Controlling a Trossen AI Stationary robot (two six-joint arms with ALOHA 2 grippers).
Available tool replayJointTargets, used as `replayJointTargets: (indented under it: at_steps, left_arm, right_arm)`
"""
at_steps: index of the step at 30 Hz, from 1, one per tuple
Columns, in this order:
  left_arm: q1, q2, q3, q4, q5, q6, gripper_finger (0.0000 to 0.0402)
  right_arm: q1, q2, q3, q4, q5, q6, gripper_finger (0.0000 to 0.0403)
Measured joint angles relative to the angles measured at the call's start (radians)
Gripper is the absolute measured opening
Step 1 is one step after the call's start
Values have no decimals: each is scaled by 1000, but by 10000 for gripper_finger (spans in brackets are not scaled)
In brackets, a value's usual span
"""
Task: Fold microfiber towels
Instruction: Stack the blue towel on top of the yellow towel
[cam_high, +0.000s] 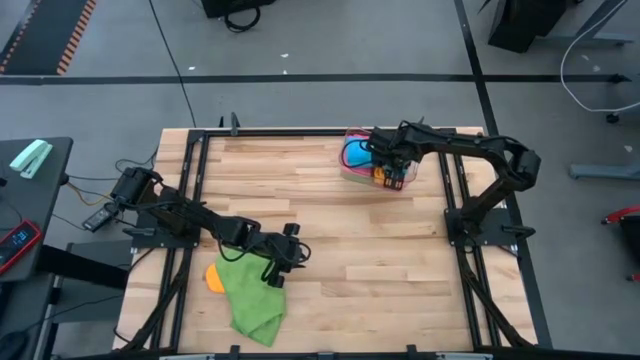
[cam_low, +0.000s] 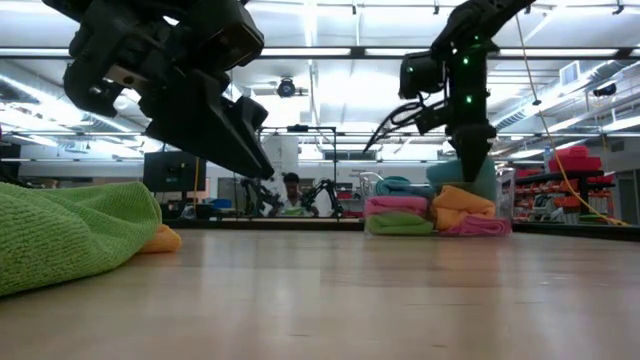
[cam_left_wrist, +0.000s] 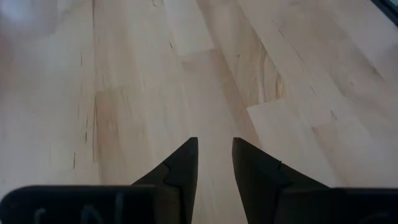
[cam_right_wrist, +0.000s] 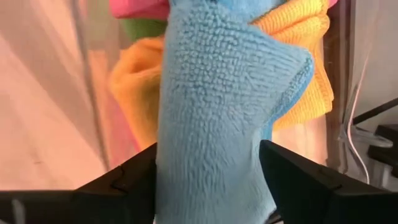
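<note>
A green microfiber towel (cam_high: 250, 295) lies crumpled at the table's near left, partly over an orange towel (cam_high: 214, 277). My left gripper (cam_left_wrist: 214, 146) hovers mostly shut over bare wood just beyond them, nothing between its fingers. At the far right a clear tray (cam_high: 348, 172) holds folded towels: pink (cam_low: 395, 205), green (cam_low: 400, 225) and orange (cam_low: 462, 200). My right gripper (cam_right_wrist: 208, 146) stands over the tray, pointing down, with a sky blue towel (cam_right_wrist: 217, 93) between its fingers. My right gripper has a thick bunch of the sky blue towel (cam_right_wrist: 177, 158) between its two fingers, which stand wide apart with the cloth filling the gap. The fingers come from above, pointing steeply down. The towel's lower part rests on the orange towels (cam_right_wrist: 298, 56) in the tray.
Bare wood lies between the two arms across the table's middle (cam_high: 380, 260). A black metal frame (cam_high: 300, 131) runs along the table's edges. In the low view a person (cam_low: 291, 190) sits far behind the table.
</note>
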Motion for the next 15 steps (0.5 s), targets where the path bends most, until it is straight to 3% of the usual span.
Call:
replayJointTargets:
  at_steps: [15]
  left_arm:
    - [0,0,0,-9,0,-30,107]
  right_arm:
    - [81,0,142,-123,-14,112,273]
